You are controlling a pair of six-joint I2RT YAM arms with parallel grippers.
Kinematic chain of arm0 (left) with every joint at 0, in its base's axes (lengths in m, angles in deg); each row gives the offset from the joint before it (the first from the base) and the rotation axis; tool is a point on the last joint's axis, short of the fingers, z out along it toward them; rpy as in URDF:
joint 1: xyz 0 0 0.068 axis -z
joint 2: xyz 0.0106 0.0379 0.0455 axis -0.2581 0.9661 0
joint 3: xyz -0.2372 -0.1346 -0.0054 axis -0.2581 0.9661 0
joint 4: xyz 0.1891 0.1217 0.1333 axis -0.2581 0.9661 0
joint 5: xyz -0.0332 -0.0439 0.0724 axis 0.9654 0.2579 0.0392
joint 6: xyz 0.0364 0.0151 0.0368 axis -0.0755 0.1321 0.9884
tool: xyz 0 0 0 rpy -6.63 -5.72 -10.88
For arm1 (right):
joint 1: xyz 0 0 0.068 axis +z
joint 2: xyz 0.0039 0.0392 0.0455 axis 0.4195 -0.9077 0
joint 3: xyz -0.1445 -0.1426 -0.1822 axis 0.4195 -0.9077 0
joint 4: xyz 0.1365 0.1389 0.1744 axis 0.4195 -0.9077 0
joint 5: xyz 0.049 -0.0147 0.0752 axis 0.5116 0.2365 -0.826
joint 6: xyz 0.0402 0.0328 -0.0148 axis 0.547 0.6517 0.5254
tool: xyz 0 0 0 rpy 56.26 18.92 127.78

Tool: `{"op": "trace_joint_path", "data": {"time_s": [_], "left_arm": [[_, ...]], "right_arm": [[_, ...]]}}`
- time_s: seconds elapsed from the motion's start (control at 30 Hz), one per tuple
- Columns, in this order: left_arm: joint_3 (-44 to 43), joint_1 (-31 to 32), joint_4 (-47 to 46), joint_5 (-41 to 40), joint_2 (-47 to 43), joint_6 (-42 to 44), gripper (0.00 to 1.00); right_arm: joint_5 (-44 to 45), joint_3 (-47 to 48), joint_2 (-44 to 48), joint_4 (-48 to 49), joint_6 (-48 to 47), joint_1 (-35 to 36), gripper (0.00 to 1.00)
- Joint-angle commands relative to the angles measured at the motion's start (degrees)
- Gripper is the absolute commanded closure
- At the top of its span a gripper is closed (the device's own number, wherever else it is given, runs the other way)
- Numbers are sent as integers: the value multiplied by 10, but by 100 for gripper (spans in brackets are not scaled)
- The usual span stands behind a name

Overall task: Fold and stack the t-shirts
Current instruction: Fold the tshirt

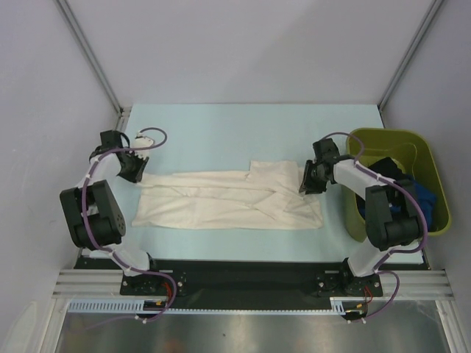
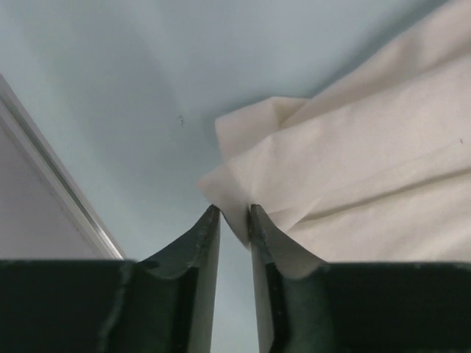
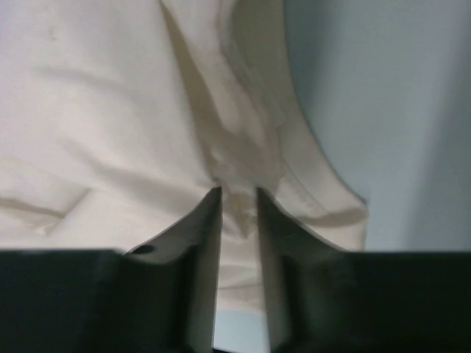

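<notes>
A cream t-shirt [image 1: 228,200] lies spread lengthwise across the pale blue table. My left gripper [image 1: 137,170] is at its far left corner. In the left wrist view the gripper [image 2: 234,213] is slightly open at a corner of the cream cloth [image 2: 353,169]. My right gripper [image 1: 306,181] is over the shirt's right end. In the right wrist view it [image 3: 238,193] is at a bunched fold of the cream cloth [image 3: 103,110] with slightly open jaws. A black t-shirt [image 1: 384,168] and a bright blue one [image 1: 427,197] lie in the bin.
An olive-green plastic bin [image 1: 418,144] stands at the table's right edge, just behind my right arm. A metal frame post [image 2: 51,184] runs along the table's left edge near my left gripper. Bare table [image 1: 243,132] lies beyond the shirt.
</notes>
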Motion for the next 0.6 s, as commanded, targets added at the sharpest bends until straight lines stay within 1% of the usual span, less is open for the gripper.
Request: {"op": "trace_joint_path", "data": {"time_s": [0.0,0.03,0.07,0.13,0.2,0.23,0.27,0.3,0.33,0.4,0.43,0.5,0.57], "left_arm": [[-31,-17,69,66,-36,70,67],[-40,-27,106,94,-39,82,63],[-50,-31,124,104,-39,91,54],[-80,-37,162,110,-34,115,46],[-98,-35,171,107,-28,113,44],[-98,-32,153,105,-26,106,44],[-97,-29,141,101,-21,98,44],[-93,-25,130,82,-17,91,44],[-90,-7,117,70,-13,91,44],[-80,14,112,43,-5,106,44],[-78,32,103,42,-4,112,44],[-75,46,92,44,5,120,44],[-85,46,88,41,21,121,43]], "right_arm": [[20,5,22,-7,0,-2,63],[23,12,26,-19,-3,-6,60],[24,17,33,-24,-11,-14,57],[34,38,54,-32,-22,-17,57],[38,56,61,-34,-25,-13,60],[39,66,61,-28,-26,-10,64],[36,80,59,-23,-27,-7,69],[29,87,53,-16,-28,-1,73],[24,94,40,-5,-29,3,75],[3,121,15,-4,-28,4,75],[-2,129,-11,-10,-29,4,73],[-4,149,-32,-15,-32,5,71],[-11,158,-60,-18,-36,6,68]]}}
